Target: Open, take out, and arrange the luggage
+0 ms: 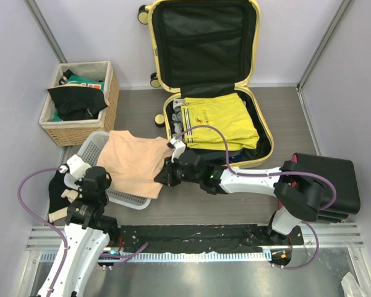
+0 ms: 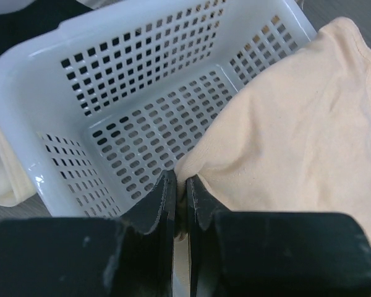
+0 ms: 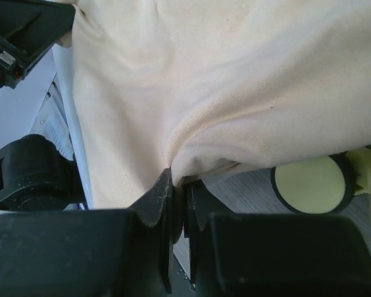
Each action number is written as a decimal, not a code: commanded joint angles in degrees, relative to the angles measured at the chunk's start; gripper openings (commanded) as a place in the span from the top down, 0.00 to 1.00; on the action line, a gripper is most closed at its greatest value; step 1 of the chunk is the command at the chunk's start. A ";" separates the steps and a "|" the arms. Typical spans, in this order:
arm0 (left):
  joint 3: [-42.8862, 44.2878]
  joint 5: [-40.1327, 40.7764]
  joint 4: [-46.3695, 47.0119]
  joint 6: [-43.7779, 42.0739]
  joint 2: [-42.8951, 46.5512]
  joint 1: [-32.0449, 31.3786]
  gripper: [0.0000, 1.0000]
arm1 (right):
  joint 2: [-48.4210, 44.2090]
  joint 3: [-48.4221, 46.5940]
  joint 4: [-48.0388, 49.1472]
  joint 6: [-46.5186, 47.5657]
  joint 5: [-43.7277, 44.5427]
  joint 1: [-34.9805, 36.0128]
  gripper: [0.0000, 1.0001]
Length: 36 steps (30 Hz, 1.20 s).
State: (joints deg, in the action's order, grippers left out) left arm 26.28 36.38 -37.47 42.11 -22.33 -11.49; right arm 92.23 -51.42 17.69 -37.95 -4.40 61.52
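Observation:
The pale-yellow luggage [image 1: 257, 74] lies open at the back, lid up against the wall, with a folded yellow garment [image 1: 217, 121] inside. A peach shirt [image 1: 133, 162] is spread over a white perforated basket [image 1: 93, 146]. My left gripper [image 1: 98, 179] is shut on the shirt's left edge; in the left wrist view the cloth [image 2: 297, 136] is pinched between the fingers over the basket [image 2: 130, 93]. My right gripper [image 1: 166, 173] is shut on the shirt's right edge, and the right wrist view shows the cloth [image 3: 204, 93] bunched in the jaws.
A woven wicker basket [image 1: 108, 99] with dark and green clothes stands at the back left. A black hard case [image 1: 334, 179] sits at the right. Dark cloth [image 1: 54, 189] lies left of the white basket. A luggage wheel [image 3: 309, 184] is near my right gripper.

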 commanded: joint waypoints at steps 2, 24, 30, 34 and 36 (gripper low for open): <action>0.70 12.66 8.20 0.61 -2.28 0.59 1.00 | 2.78 -5.09 -0.99 -0.37 2.03 1.59 0.92; 0.53 25.67 17.43 -5.19 -9.75 1.29 0.86 | 10.78 -14.32 -5.39 0.43 1.86 5.54 0.87; 0.52 24.71 17.79 -5.10 -11.24 1.38 0.57 | 12.01 -15.55 -6.26 0.43 1.77 6.77 0.73; 2.80 23.48 18.31 -6.33 -12.12 1.47 0.25 | 12.28 -16.61 -6.62 0.69 1.07 7.04 0.48; 4.03 21.98 18.92 -8.09 -12.56 1.38 0.11 | 11.93 -17.31 -7.23 1.48 1.24 7.13 0.38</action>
State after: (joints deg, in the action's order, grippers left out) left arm 26.57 57.43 -23.35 35.62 -34.20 -10.37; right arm 103.81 -66.28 12.03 -37.74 -3.11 68.20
